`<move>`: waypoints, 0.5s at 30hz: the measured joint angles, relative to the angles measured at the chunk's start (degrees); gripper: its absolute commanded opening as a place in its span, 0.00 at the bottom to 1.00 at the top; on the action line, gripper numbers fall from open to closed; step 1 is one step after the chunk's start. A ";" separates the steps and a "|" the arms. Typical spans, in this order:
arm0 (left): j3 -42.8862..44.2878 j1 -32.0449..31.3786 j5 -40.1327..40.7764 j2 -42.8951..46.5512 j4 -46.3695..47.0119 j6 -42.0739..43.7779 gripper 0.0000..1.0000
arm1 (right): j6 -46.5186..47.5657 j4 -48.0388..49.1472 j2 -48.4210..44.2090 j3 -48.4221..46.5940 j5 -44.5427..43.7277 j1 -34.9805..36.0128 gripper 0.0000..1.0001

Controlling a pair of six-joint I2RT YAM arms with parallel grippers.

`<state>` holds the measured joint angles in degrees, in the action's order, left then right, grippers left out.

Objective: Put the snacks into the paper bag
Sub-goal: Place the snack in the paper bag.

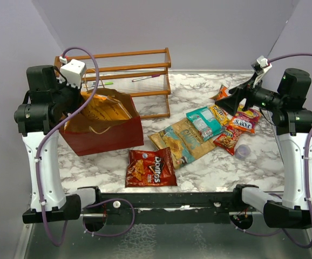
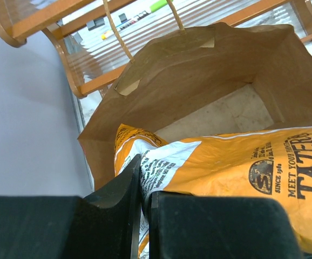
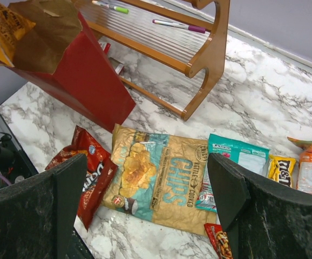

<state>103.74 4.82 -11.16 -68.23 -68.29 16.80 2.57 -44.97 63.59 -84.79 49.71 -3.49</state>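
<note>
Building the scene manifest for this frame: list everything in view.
paper bag: one, dark red, tan inside, left, open
orange chip bag: one, orange, in the paper bag's mouth
Doritos bag: one, red, flat before the paper bag
tan-and-teal chip bag: one, centre
teal packet: one, teal, right of centre
small packets: about five, yellow, red, orange, far right
cup: one, translucent purple, near right
wooden rack: one, brown, back
pens: two, green-capped and purple, on the rack
table: one, white-grey marble
left gripper: one, black, shut on the orange chip bag
right gripper: one, black, open, right side
</note>
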 measured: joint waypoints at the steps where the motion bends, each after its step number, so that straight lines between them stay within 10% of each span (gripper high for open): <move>1: -0.20 0.00 0.13 -0.37 0.02 -0.24 0.00 | -0.13 0.00 0.00 0.02 0.13 0.00 0.94; 15: -0.81 0.74 0.70 -4.44 0.59 -1.11 0.00 | -0.37 0.07 0.04 0.70 1.01 0.00 0.94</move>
<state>102.94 5.56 -10.46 -72.66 -67.70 15.68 2.20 -44.91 63.64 -84.09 50.72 -3.49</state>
